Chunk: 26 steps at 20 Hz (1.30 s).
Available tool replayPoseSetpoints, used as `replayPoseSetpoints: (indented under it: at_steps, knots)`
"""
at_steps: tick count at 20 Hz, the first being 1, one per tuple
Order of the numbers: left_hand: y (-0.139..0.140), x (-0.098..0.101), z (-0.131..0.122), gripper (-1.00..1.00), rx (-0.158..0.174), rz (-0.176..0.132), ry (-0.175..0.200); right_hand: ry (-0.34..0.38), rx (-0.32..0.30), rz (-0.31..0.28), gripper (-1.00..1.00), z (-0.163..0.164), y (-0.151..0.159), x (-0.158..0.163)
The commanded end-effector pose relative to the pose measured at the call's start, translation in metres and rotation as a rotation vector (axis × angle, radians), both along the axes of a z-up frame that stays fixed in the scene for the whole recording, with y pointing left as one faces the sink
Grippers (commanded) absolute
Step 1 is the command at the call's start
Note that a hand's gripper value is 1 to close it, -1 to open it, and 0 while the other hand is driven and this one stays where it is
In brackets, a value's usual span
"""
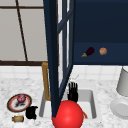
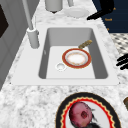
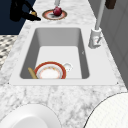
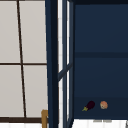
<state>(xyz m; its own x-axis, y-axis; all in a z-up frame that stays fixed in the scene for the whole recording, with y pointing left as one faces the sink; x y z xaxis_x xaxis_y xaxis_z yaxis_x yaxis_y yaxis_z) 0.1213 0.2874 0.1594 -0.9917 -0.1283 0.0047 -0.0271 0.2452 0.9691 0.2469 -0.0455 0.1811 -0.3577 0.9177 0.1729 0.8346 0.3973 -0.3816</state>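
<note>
My right hand (image 1: 72, 91) hovers over the sink (image 1: 91, 100) with its fingers straight and upward, holding nothing; it is also at the far front edge in the left side view (image 2: 102, 10). My left hand (image 1: 31, 112) sits low by the counter's front edge, between a dark-rimmed plate (image 1: 12, 105) carrying a red onion (image 1: 21, 98) and the sink. Its relaxed fingers (image 2: 122, 61) hold nothing. A small brown roll (image 1: 17, 118) lies just left of it. The same hand (image 3: 20, 11) hangs beside the onion plate (image 3: 46, 15).
A big red ball (image 1: 67, 115) covers the sink's front. In the basin lie a red-rimmed plate (image 2: 76, 58) and a brown stick (image 2: 85, 44). An open blue cabinet door (image 1: 53, 50) stands above; eggplant (image 1: 88, 52) and peach (image 1: 103, 51) inside. White plate (image 1: 120, 108) right.
</note>
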Motion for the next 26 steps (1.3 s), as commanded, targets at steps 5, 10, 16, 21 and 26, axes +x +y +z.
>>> replayPoseSetpoints:
  at_steps: [5, 10, 16, 21, 26]
  knots:
    - [0.000, 0.000, 0.000, 0.00, 0.000, 0.000, 0.000, 0.131, 0.013, 0.056, -1.00, -0.001, -0.005, 0.008]
    - [0.000, 0.000, 0.000, 0.00, 0.000, 0.000, 0.000, 0.214, 0.023, 0.056, -1.00, -0.006, -0.018, 0.007]
    - [0.000, 0.000, 0.000, 0.00, 0.000, 0.000, 0.000, 0.330, 0.032, 0.148, -1.00, -0.010, -0.039, -0.003]
    - [0.000, 0.000, 0.000, 0.00, 0.000, 0.000, 0.000, 0.434, 0.045, 0.201, -1.00, -0.015, -0.062, -0.009]
    - [0.000, 0.000, 0.000, 0.00, 0.000, 0.000, 0.000, 0.540, 0.059, 0.246, -1.00, -0.019, -0.084, -0.016]
